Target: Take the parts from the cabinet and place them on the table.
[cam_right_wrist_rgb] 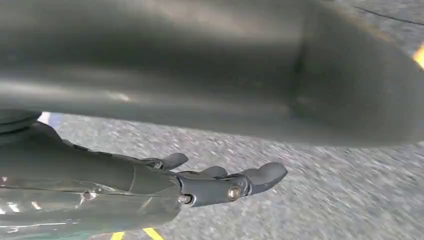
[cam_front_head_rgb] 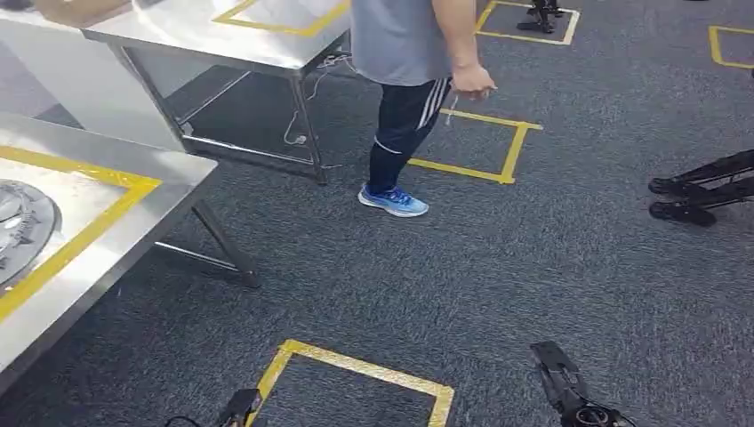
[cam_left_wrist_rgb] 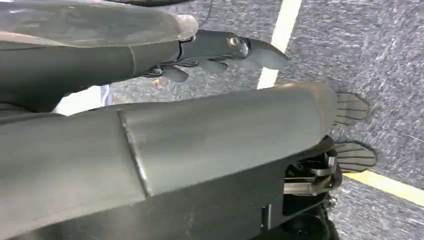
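A round grey metal part (cam_front_head_rgb: 20,227) lies on the steel table (cam_front_head_rgb: 133,236) at the left, inside a yellow tape outline. My left hand (cam_left_wrist_rgb: 220,52) hangs over the carpet with its fingers stretched out and nothing in them. My right hand (cam_right_wrist_rgb: 220,182) also hangs over the carpet, fingers straight and apart, holding nothing. In the head view both hands show as dark tips at the bottom edge, the left hand (cam_front_head_rgb: 238,407) and the right hand (cam_front_head_rgb: 565,387).
A person (cam_front_head_rgb: 405,53) in a grey shirt and blue shoes stands ahead beside a second steel table (cam_front_head_rgb: 204,36). Yellow tape squares (cam_front_head_rgb: 356,369) mark the dark carpet. Another robot's black legs (cam_front_head_rgb: 698,191) reach in from the right.
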Action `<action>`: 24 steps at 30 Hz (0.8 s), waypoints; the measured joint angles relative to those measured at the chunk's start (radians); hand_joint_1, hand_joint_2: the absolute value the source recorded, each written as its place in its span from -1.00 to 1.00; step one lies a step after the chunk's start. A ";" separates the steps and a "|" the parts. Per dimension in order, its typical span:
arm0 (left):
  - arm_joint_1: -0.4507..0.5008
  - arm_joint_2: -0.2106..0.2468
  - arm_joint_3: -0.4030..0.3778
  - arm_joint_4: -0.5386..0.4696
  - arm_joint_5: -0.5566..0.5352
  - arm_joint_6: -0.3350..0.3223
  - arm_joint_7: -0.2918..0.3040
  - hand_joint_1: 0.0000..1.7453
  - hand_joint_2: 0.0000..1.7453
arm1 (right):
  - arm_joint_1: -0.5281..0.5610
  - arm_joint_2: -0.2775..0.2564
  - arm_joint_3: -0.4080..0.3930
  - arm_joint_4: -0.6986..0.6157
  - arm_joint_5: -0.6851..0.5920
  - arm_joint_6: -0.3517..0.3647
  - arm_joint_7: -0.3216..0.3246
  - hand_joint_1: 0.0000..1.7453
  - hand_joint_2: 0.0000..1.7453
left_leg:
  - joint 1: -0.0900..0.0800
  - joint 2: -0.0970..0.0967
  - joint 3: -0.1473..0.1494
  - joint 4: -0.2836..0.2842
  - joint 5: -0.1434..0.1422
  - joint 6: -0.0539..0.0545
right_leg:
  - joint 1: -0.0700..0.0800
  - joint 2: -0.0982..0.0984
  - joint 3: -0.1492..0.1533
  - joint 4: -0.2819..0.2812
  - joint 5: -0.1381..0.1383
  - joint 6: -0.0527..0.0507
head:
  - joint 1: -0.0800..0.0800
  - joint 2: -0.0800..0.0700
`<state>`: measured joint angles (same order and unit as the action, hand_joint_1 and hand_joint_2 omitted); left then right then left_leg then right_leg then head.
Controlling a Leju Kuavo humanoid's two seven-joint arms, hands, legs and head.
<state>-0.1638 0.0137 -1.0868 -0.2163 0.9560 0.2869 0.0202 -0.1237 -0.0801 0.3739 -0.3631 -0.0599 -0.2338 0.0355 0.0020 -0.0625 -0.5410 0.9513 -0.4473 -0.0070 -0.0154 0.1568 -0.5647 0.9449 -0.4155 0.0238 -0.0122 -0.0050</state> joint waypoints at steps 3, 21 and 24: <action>-0.005 -0.002 0.000 0.000 -0.003 -0.001 0.000 -1.00 -1.00 | 0.009 0.011 0.018 0.029 -0.006 0.009 0.001 -1.00 -1.00 | 0.005 0.040 0.009 -0.016 0.007 0.021 | 0.008 -0.097 -0.020 0.045 -0.033 0.014 | 0.008 0.000; -0.006 0.000 -0.001 0.000 -0.018 -0.008 0.006 -1.00 -1.00 | 0.014 0.056 0.100 0.101 0.034 0.072 0.037 -1.00 -1.00 | -0.002 0.071 -0.082 0.256 -0.167 -0.021 | 0.008 -0.141 0.022 -0.011 -0.003 -0.033 | 0.001 0.000; -0.002 0.001 -0.002 0.000 -0.020 -0.010 0.009 -1.00 -1.00 | 0.018 0.056 0.108 0.108 0.034 0.076 0.039 -1.00 -1.00 | 0.002 0.068 -0.110 0.291 -0.138 -0.021 | 0.006 -0.089 0.021 -0.010 0.000 -0.031 | -0.004 0.000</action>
<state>-0.1660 0.0145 -1.0887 -0.2167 0.9361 0.2770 0.0294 -0.1058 -0.0244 0.4818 -0.2552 -0.0259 -0.1579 0.0740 0.0040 0.0055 -0.6509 1.2425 -0.5858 -0.0278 -0.0089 0.0683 -0.5438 0.9353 -0.4159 -0.0076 -0.0164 -0.0050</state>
